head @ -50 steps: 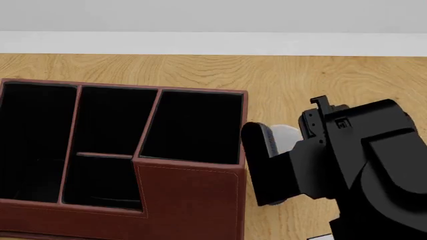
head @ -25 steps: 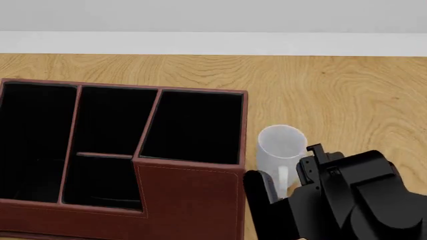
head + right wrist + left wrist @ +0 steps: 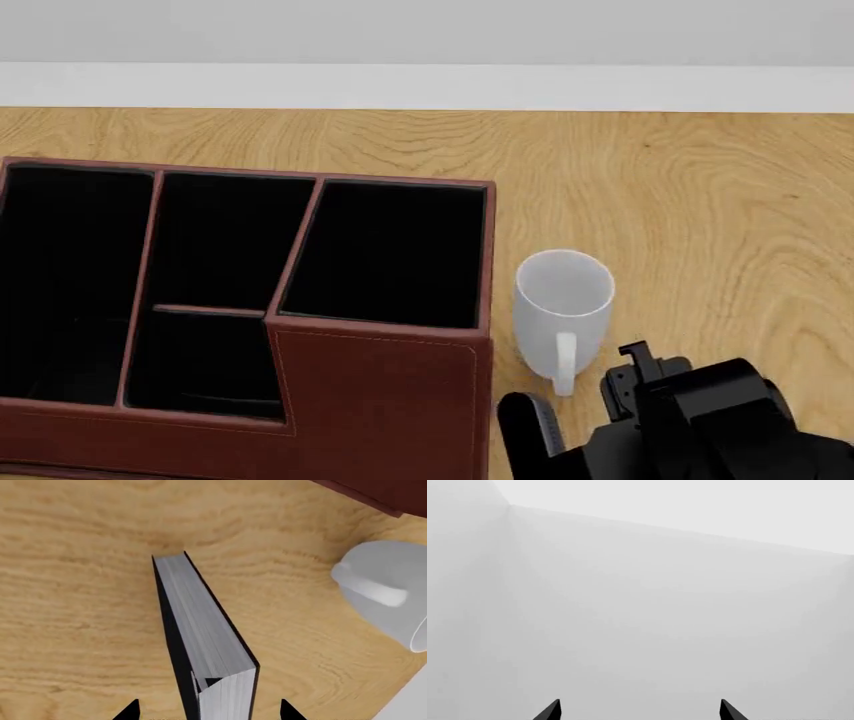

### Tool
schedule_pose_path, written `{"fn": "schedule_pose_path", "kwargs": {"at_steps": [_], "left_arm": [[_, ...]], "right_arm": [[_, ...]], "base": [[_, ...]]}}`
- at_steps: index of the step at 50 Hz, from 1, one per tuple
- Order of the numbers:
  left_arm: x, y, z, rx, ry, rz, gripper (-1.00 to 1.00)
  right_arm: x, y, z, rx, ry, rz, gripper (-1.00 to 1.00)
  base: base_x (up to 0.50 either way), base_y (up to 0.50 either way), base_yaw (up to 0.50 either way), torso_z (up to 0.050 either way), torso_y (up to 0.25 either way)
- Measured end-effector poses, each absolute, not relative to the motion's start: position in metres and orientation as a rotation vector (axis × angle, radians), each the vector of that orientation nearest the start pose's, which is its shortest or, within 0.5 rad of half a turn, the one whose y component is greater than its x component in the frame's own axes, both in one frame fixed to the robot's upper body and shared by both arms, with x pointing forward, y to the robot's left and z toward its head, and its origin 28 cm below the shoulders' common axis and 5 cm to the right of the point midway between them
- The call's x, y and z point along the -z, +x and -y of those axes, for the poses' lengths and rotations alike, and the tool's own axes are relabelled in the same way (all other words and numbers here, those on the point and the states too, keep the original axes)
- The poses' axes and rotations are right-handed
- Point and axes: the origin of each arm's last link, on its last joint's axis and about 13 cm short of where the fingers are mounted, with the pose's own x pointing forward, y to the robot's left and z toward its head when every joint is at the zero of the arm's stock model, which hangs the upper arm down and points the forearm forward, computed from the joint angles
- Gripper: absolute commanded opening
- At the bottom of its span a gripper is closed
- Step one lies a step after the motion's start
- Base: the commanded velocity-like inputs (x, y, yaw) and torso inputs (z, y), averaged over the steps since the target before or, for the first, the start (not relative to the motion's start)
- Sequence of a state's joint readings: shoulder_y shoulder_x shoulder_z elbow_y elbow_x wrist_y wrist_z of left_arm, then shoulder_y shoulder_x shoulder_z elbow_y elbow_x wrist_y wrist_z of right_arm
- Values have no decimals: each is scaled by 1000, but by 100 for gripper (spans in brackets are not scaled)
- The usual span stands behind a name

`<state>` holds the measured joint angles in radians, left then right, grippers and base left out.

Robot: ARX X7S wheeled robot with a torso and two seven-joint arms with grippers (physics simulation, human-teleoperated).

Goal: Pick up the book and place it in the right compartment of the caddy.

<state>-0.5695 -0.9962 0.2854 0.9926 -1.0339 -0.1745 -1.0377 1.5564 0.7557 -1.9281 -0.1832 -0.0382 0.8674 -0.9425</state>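
Observation:
The black book [image 3: 200, 630] with white page edges stands on its edge on the wooden table. My right gripper [image 3: 208, 711] is open, with one fingertip on each side of the book and a gap to both covers. In the head view the book is hidden; my right arm [image 3: 694, 425] sits low at the bottom right. The reddish-brown caddy [image 3: 380, 400] fills the left of that view, and its large right compartment [image 3: 387, 250] is empty. My left gripper [image 3: 639, 711] is open and empty, facing a plain grey wall.
A white mug [image 3: 563, 300] stands upright just right of the caddy, handle towards me; it also shows in the right wrist view [image 3: 387, 590], next to a corner of the caddy [image 3: 373, 492]. The caddy's other compartments are empty.
My right arm has dropped low and back towards the near edge of the head view, uncovering the white mug. The caddy and mug have not moved.

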Motion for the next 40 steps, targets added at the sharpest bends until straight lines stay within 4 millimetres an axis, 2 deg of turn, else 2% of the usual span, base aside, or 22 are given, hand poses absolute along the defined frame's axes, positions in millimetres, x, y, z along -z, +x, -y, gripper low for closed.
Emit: {"fn": "schedule_pose_path", "kwargs": {"at_steps": [39,40], "left_arm": [[-265,160,-231,-12,-141,631,100],[-265,159,-231,-13,-141,632,100]], "right_arm": [[-178,324,170,-919,-1680,-1003,100],[-177,324,170,-919,-1678,-1003,-100]], "base": [[0,0,0,0,0],[0,0,0,0,0]]}}
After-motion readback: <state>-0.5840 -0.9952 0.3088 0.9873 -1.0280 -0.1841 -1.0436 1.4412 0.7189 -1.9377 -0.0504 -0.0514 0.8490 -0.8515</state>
